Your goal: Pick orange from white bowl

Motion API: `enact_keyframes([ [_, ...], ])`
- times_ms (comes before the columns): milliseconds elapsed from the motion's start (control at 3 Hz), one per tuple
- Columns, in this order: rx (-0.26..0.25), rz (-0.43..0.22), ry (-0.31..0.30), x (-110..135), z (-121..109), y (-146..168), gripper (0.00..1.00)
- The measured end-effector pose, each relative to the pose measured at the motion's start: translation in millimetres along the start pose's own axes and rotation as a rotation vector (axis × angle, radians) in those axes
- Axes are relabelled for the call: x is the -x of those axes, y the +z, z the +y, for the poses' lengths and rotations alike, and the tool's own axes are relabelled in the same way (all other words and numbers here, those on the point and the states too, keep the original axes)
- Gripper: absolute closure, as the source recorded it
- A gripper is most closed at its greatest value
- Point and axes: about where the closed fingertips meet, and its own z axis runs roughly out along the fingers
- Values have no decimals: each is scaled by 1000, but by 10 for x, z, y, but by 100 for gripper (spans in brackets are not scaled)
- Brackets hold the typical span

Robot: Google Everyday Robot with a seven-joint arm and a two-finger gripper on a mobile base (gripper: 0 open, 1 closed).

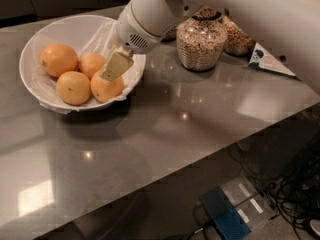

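Note:
A wide white bowl [31, 48] lined with crinkled white paper stands at the back left of the grey counter. It holds several oranges: one at the back left [59, 59], one at the front [73, 87], one in the middle [90, 63] and one at the right [107, 89]. My gripper [111, 73] reaches down from the white arm [150, 19] over the bowl's right side. It is at the top of the right orange and partly covers it. I cannot see any orange lifted.
Two glass jars of cereal [202, 41] stand behind and to the right of the bowl. A folded white card [267, 61] lies further right. The counter edge runs diagonally at the front right, with cables and a blue box [225, 216] on the floor below.

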Motion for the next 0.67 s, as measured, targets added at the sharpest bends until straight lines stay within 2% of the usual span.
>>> enact_keyframes([
  [333, 5, 0, 8, -18, 7, 36, 42],
  [667, 15, 27, 38, -98, 0, 245, 33],
])
